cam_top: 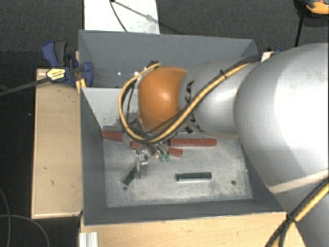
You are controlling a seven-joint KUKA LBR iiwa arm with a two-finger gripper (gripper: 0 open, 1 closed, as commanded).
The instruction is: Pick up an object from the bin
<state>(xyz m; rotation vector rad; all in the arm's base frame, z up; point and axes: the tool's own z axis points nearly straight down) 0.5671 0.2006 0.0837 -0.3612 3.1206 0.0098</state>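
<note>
item: small dark green piece, short and flat-looking, lying aslant on the floor of the bin, left of centre of the frame and towards the lower left of the floor.
gripper: hangs under the orange cover, its tip just above and right of the piece, near it or touching; which of the two cannot be told. how far it is open cannot be told either, and nothing can be seen held in it.
handling (judged): light and stiff, probably plastic or wood. being thin and flat on the metal, it may slide or skid away rather than lift. take it across its narrow width near the middle, with the jaws set square to its long axis; a grip at one end would likely tip it.
other contents:
- dark green bar, longer, lying level on the floor right of the piece and well apart from it.
- reddish-brown strip, along the back of the floor, right of the gripper.
- second reddish-brown strip, at the back left, partly under the arm.
- shorter reddish-brown stick, just right of the gripper.
- dark speck, far right of the floor; too small to name.
obstructions: bare floor around the piece; the left wall is near. the short reddish stick is the closest neighbour on the gripper's right side. a yellow cable loops about the wrist, part of the robot.
</note>
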